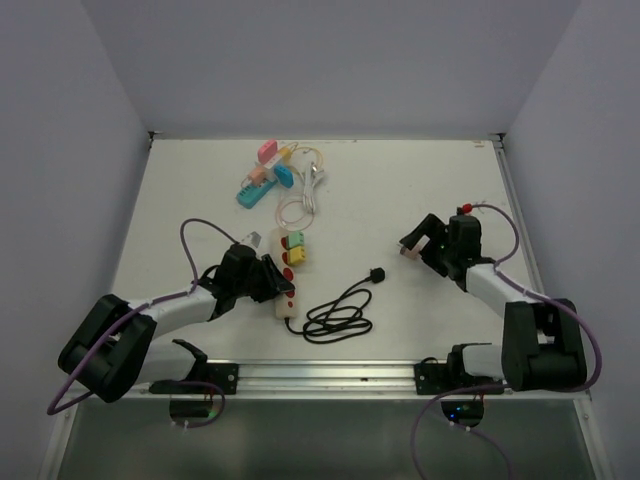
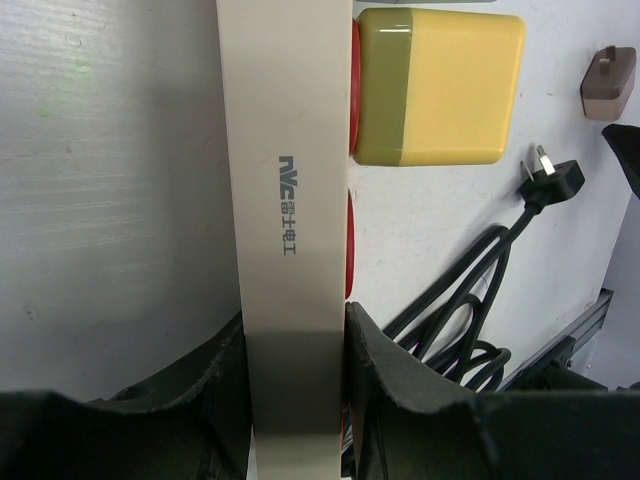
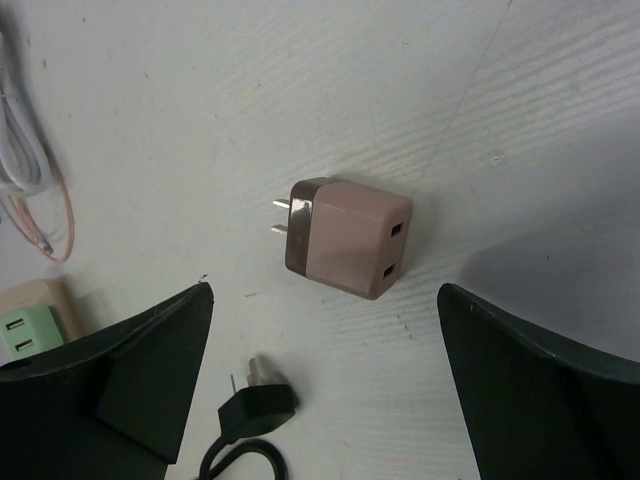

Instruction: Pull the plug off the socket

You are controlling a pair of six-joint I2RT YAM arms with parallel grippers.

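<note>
Two plugs, a yellow adapter (image 2: 440, 85) and a green adapter (image 1: 294, 241), sit seated in the cream power strip (image 2: 285, 200), which lies on the table (image 1: 400, 180) in front of my left arm. I have the left gripper (image 2: 295, 370) with its jaws closed narrow around the strip's near end, pressing on both long sides. I read that as an anchor, so the strip cannot lift or slide when a plug is tugged.

The right gripper (image 3: 325, 310) hovers well apart from the strip over the right side of the table, jaws spread wide and holding nothing. Directly below them a pinkish-brown plug adapter (image 3: 345, 238) lies on its side, prongs bare and pointing roughly toward the strip, touching neither finger. With its prongs out of any socket, I judge that this plug is already off and set down.

A black cord plug (image 1: 377, 275) rests loose between the two arms, its cable (image 1: 338, 315) coiled just beside the strip.
</note>
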